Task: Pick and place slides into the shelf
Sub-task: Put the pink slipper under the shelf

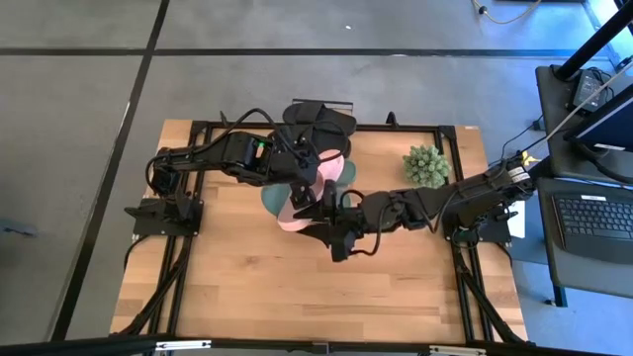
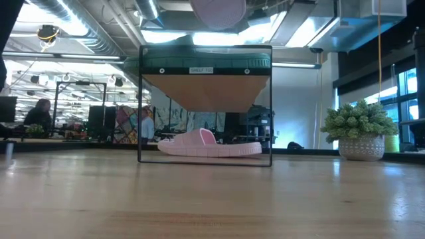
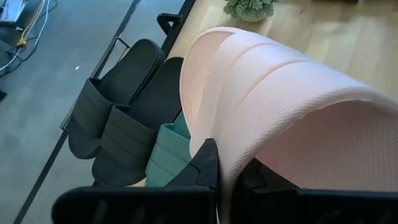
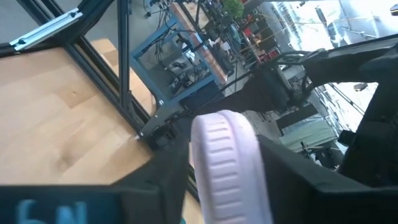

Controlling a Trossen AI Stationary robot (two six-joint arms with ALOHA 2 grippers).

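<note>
Slides first: the pink slide (image 3: pixel 292 118) hangs above the shelf (image 2: pixel 204 66), pinched in your left gripper (image 1: pixel 297 183), whose fingers are clamped on it. Your right gripper (image 4: pixel 227 186) straddles its heel; whether it grips, I cannot tell. Secure one hold before releasing.

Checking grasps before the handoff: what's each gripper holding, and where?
Left gripper is shut on a pink slide at its edge. Right gripper straddles that slide's end; grip can't be confirmed.

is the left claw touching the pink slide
Touching. The left wrist view shows the left claw shut on the pink slide, its dark fingers pressed against the edge.
</note>
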